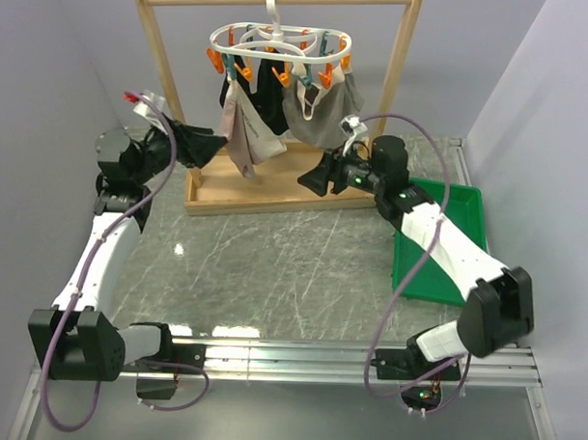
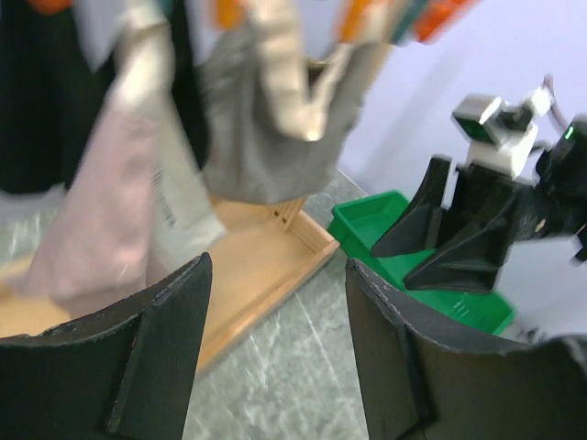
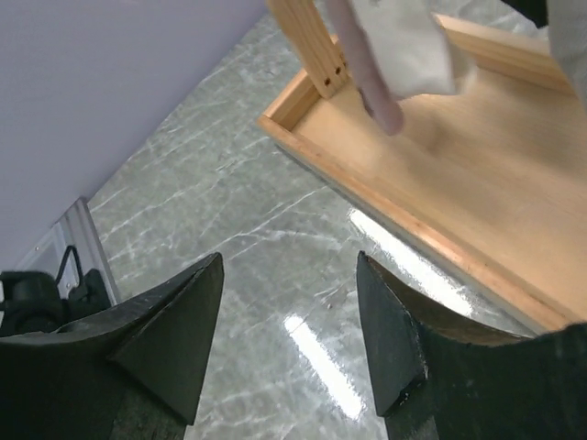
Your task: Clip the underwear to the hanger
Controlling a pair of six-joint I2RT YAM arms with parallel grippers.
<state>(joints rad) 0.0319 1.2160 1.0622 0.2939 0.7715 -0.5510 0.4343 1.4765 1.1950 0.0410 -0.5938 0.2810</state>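
Observation:
The white hanger (image 1: 279,44) with orange and teal pegs hangs from the wooden rack's top bar. The pink-beige underwear (image 1: 243,129) hangs from pegs on its left side, in front of a black garment (image 1: 267,103) and left of a grey-taupe garment (image 1: 322,113). My left gripper (image 1: 219,145) is open and empty, just left of the underwear's lower end. The left wrist view shows the underwear (image 2: 110,211) ahead of the left gripper (image 2: 280,302). My right gripper (image 1: 310,180) is open and empty, low at the right of the rack. In the right wrist view the right gripper (image 3: 289,302) faces the table, and the underwear's tip (image 3: 378,87) dangles above.
The tall wooden rack (image 1: 162,71) stands on a wooden tray base (image 1: 276,195) at the back of the marble table. A green tray (image 1: 448,235) lies at the right under the right arm. Walls close in on both sides.

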